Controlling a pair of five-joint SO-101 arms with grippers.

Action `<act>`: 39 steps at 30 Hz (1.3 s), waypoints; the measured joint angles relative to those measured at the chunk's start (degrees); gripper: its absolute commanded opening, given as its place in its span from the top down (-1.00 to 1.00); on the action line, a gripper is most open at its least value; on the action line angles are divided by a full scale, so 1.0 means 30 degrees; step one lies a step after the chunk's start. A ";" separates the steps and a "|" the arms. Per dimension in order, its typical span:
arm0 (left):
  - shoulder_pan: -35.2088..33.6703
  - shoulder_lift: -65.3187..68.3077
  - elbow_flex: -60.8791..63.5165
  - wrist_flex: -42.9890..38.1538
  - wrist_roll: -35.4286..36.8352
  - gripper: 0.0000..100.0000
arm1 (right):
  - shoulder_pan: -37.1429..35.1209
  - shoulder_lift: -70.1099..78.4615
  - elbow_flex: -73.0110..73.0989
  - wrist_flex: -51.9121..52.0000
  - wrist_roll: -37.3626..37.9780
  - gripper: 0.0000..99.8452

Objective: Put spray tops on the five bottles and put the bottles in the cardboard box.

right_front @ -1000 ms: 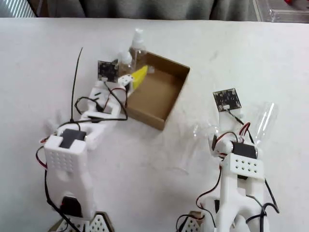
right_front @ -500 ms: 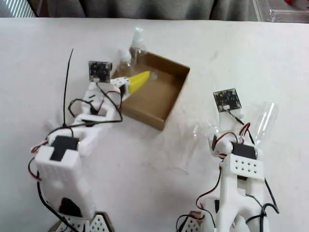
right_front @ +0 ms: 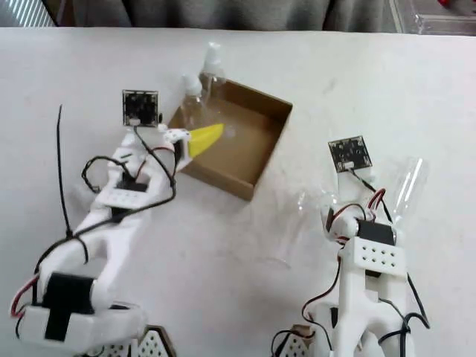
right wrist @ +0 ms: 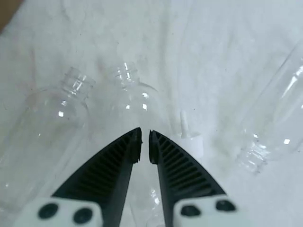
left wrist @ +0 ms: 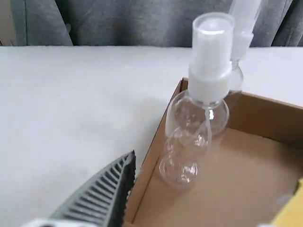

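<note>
Table (right_front: 357,89): white surface across the whole high view.
Left arm (right_front: 111,201): runs from the lower left corner of the high view up toward centre-left.
Left gripper (right_front: 195,138): jaws apart, nothing held. The yellow finger (right_front: 207,137) lies over the box's left edge. The grey ribbed finger (left wrist: 111,196) sits on the table side of that wall.
First capped bottle (left wrist: 194,137): clear, white spray top fitted, upright. It stands inside the box against its left wall, near the far corner.
Second capped bottle (right_front: 213,65): clear, spray top fitted, upright, just behind the first at the box's far corner, upper centre-left of the high view. Whether it stands inside the wall or just outside it cannot be told.
Cardboard box (right_front: 223,181): brown, open-topped, set cornerwise at centre-left of the high view. The brown floor is bare apart from the first capped bottle.
First open bottle (right wrist: 52,123): clear, no top, lying on the table right of centre in the high view, below the box.
Second open bottle (right wrist: 130,90): clear, no top, lying just beside the first.
Loose spray top (right wrist: 191,142): white, on the table, just beside the right gripper's fingers.
Right gripper (right wrist: 145,142): black fingers drawn together with only a slit between them, nothing clamped, above the two lying bottles.
Right arm (right_front: 372,275): rises from the lower right of the high view.
Third open bottle (right_front: 410,182): clear, no top, lying on the table at the right of the high view, beside the right arm.
</note>
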 measured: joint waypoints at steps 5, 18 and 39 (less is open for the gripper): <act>0.0000 -0.3575 0.1289 0.3810 -0.0762 0.06 | 0.0000 0.0000 0.0000 0.0000 -0.0029 0.97; -0.1524 -1.3333 0.1524 1.8403 -0.0996 0.06 | 0.0000 -0.0029 0.0234 0.0000 -0.0029 0.97; -0.9670 -1.3509 -0.6242 3.0095 -0.0996 0.07 | 0.0000 -0.0029 0.0234 -0.0029 -0.0029 0.97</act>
